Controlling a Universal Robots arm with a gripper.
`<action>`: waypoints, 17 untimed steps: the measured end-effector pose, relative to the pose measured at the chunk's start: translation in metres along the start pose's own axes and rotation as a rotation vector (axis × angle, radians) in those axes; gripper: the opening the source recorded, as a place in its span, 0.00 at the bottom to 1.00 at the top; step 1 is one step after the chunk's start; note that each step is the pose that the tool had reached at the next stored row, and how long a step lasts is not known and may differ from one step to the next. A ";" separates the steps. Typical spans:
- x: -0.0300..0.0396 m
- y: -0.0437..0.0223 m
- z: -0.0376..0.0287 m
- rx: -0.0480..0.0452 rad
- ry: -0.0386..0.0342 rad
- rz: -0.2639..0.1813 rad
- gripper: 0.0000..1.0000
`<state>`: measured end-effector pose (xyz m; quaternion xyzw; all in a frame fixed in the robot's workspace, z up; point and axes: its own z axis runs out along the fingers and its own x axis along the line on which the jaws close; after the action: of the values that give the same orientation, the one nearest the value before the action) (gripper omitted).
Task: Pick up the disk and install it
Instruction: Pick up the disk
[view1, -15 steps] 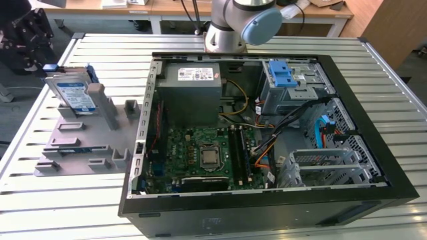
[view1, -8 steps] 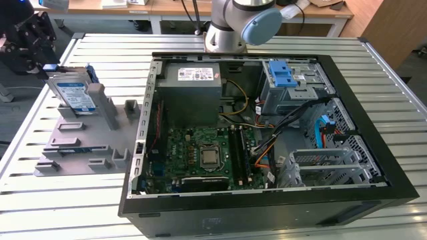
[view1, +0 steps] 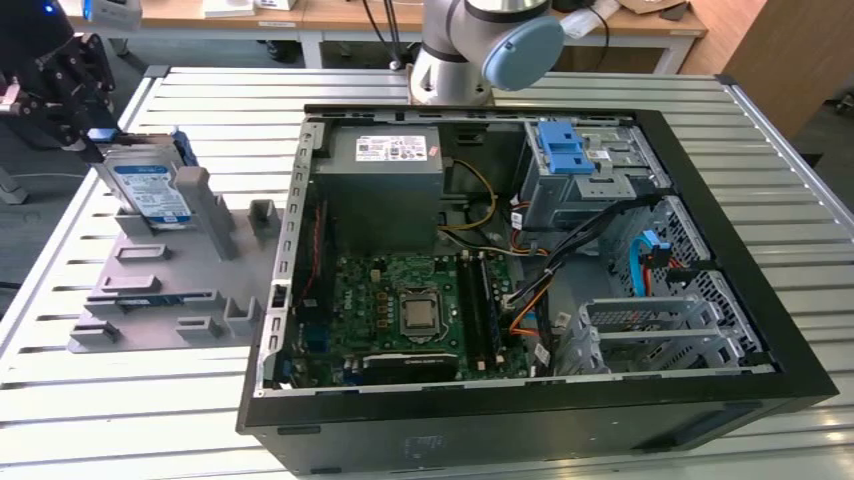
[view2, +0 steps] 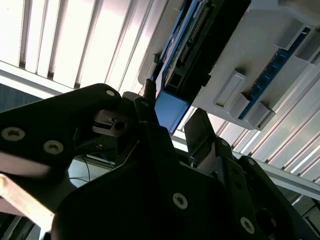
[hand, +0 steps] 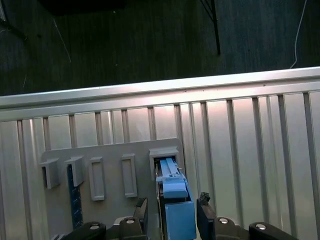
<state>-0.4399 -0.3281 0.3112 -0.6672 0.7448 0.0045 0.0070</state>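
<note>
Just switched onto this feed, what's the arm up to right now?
The arm's gripper is over the grey holder, which sits on the table to the exterior view's left of the open computer case. The disk stands upright in a slot of that holder. In the first wrist view the open fingers sit on either side of its upper end, with a gap showing on one side. The disk is not lifted and not yet in the case.
</note>
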 end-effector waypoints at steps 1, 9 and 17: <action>0.0000 0.0000 0.0001 0.0001 -0.0001 0.000 0.51; 0.0000 0.0000 0.0011 0.0005 -0.0003 0.000 0.42; -0.0002 0.0000 0.0032 0.0003 -0.0001 0.000 0.49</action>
<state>-0.4399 -0.3278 0.3081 -0.6672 0.7448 0.0044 0.0071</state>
